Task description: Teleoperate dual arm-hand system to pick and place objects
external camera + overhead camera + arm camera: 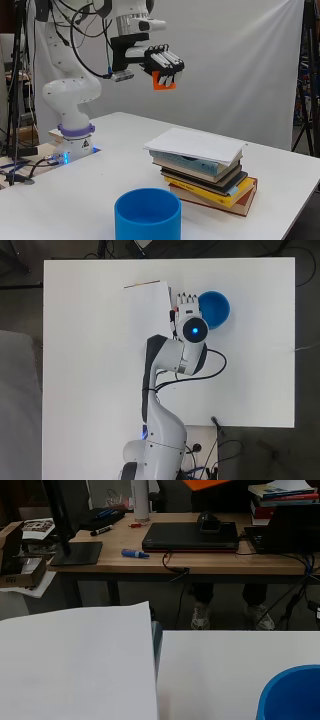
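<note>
Orange block (163, 83) (no legible writing) sits pinched in the hand's (162, 62) curled fingers (167, 59), above the table (120, 150).

Small orange block (164, 83) gripped in the raised hand (162, 62).

Table (90, 365): white, rectangular, plain matte top; bears everything below.
Stack of books (207, 170): directly on the table, toward the far edge from the arm's base; several books of differing sizes, a red-brown one at the bottom touching the tabletop, a yellow one above it, a white cover on top; edges not squared up.
Blue cup (148, 214): upright on the table, open mouth upward, just beside the stack, apart from it in the side view.
Arm's base (75, 142): fixed at the table's edge, well apart from the books and the cup.
</note>
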Controlling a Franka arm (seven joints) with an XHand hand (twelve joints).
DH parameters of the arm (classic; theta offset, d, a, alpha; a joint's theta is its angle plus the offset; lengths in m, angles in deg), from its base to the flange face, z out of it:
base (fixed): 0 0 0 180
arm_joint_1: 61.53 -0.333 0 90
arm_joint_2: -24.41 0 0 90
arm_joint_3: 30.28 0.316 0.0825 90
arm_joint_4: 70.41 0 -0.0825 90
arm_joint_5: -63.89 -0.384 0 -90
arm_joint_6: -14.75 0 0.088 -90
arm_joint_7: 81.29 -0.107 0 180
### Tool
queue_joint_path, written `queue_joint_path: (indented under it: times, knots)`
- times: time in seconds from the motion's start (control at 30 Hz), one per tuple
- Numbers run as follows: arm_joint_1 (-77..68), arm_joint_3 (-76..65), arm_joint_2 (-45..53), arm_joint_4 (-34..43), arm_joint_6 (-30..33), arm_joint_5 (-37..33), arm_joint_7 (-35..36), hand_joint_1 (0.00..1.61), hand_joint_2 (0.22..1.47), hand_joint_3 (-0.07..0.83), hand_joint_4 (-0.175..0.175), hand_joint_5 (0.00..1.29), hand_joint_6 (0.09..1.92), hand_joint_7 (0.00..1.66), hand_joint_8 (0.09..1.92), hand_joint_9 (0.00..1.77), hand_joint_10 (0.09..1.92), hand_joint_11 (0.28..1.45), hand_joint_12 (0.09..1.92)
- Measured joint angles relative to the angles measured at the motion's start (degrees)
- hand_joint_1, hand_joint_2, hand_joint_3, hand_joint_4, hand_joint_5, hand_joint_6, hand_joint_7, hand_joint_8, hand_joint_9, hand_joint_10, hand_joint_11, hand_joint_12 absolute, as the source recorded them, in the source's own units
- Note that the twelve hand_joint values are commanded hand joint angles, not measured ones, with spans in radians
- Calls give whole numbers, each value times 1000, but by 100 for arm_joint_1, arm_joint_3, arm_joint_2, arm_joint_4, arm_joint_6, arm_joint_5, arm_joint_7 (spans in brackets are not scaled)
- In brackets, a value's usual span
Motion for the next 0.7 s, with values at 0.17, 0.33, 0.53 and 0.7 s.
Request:
queue_joint_path:
  times: [0.17,0.33,0.53,0.7]
  knots:
    - [173,-79,1373,1489,-421,-179,-255,899,1167,-1,22,627,185,733,1794,994,1887,663,1639]
    - [442,-251,2706,2399,-605,-453,-362,901,1162,0,-17,608,87,671,1794,960,1892,671,1641]
    - [776,-509,3617,2508,-530,-750,-29,857,1146,-3,-34,623,87,616,1830,903,1907,642,1584]
    - [888,-548,3820,2354,-460,-929,128,849,1140,-1,-21,669,87,523,1711,763,1796,565,1329]
